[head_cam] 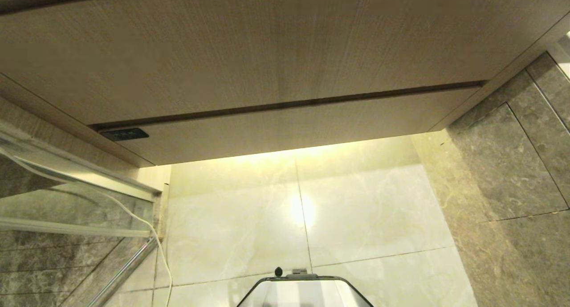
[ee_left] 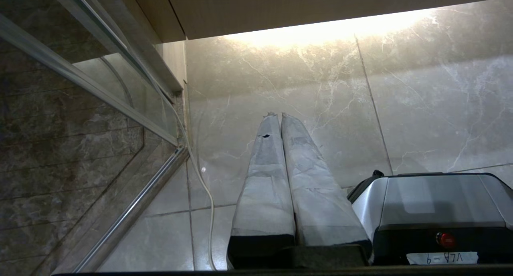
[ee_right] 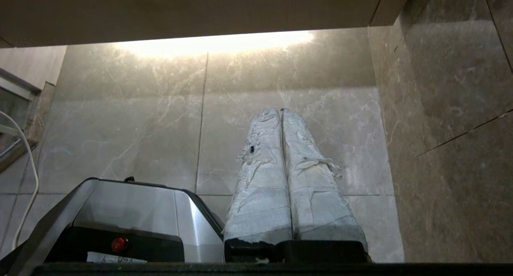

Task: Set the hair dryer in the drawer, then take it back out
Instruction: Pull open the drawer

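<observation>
- While the drawer (head_cam: 285, 128) sits closed under the vanity, no hair dryer shows in any view, so I cannot tell which step is in hand.
- Both claws, left gripper (ee_left: 276, 115) and right gripper (ee_right: 280, 111), hang low over the floor tiles (head_cam: 356, 218), fingers pressed together, holding nothing.
- Next likely calls for 1 arm to find the dryer.

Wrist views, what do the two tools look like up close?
Both are long tapering finger pairs wrapped in whitish tape over black bases. The left tool has smoother grey-white wrapping with a small dark hole; the right tool has wrinkled, fraying wrapping.
</observation>
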You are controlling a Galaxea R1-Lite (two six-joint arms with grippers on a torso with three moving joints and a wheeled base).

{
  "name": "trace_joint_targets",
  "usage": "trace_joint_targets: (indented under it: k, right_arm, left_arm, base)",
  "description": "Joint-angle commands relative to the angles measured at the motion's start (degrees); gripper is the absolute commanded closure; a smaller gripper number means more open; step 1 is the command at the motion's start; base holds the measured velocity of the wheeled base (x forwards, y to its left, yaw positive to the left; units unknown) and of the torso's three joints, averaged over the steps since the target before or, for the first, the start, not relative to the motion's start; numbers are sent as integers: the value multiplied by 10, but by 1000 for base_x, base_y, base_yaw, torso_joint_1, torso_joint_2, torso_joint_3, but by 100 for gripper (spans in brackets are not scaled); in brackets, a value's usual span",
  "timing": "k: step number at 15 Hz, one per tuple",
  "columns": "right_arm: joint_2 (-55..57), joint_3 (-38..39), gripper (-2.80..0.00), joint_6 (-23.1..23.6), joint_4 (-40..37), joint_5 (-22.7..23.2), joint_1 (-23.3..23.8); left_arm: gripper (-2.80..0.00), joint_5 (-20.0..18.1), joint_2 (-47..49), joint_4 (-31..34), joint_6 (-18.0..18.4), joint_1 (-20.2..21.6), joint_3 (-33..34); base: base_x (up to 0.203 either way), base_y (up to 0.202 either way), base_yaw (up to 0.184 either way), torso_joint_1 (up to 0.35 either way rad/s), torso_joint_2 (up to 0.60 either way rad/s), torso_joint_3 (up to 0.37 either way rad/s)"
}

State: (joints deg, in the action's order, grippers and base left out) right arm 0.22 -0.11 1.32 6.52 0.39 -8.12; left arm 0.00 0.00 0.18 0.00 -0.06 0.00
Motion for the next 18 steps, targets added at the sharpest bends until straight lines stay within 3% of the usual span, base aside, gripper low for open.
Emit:
trace_joint_targets:
  k: [1,18]
  right_arm:
    - [-25,24,0,0,1,0,-1]
    - [-25,24,0,0,0,0,-1]
  left_arm:
    - [0,0,0,0,0,0,0]
    - [0,0,0,0,0,0,0]
  base:
    - [0,0,0,0,0,0]
    - [0,0,0,0,0,0]
